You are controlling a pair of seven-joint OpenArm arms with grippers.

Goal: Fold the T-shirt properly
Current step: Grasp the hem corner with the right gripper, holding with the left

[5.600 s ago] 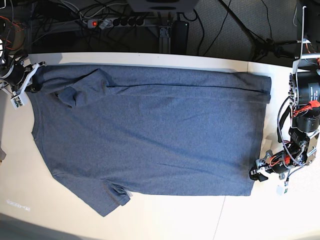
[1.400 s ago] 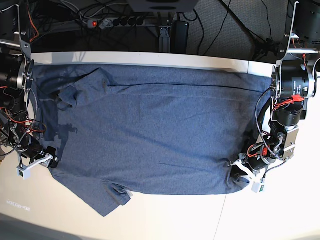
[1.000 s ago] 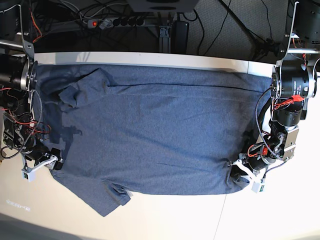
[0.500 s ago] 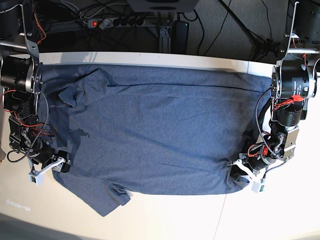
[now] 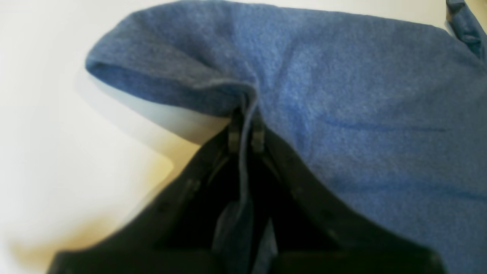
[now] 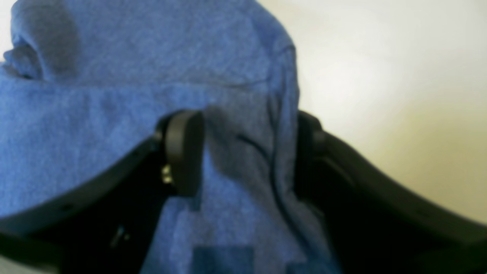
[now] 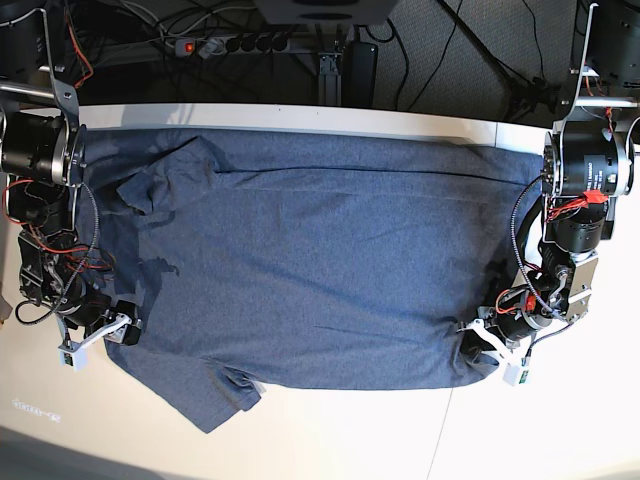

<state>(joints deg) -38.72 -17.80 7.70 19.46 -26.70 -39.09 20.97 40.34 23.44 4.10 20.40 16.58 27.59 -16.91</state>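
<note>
The blue-grey T-shirt [image 7: 310, 260] lies spread flat over the table with its plain side up, neck end to the left of the base view. One sleeve [image 7: 165, 175] is folded onto the body and the other sleeve [image 7: 225, 395] sticks out at the front. My left gripper [image 7: 478, 345] is shut on the hem corner, and the left wrist view shows a pinched ridge of the T-shirt [image 5: 361, 95] between the tips of the left gripper [image 5: 245, 131]. My right gripper [image 7: 118, 333] is at the shoulder edge. In its wrist view the right gripper [image 6: 245, 152] stands open, straddling the T-shirt [image 6: 114, 76].
The cream table [image 7: 350, 430] shows bare surface in front of the shirt and on both sides. Behind its far edge hang a power strip [image 7: 235, 44] and cables. Both arms' motor housings stand at the table's left and right ends.
Over the last several seconds my right gripper has moved along the shirt's left edge towards the front and inward onto the cloth. The left gripper has moved inward and closed on the hem corner.
</note>
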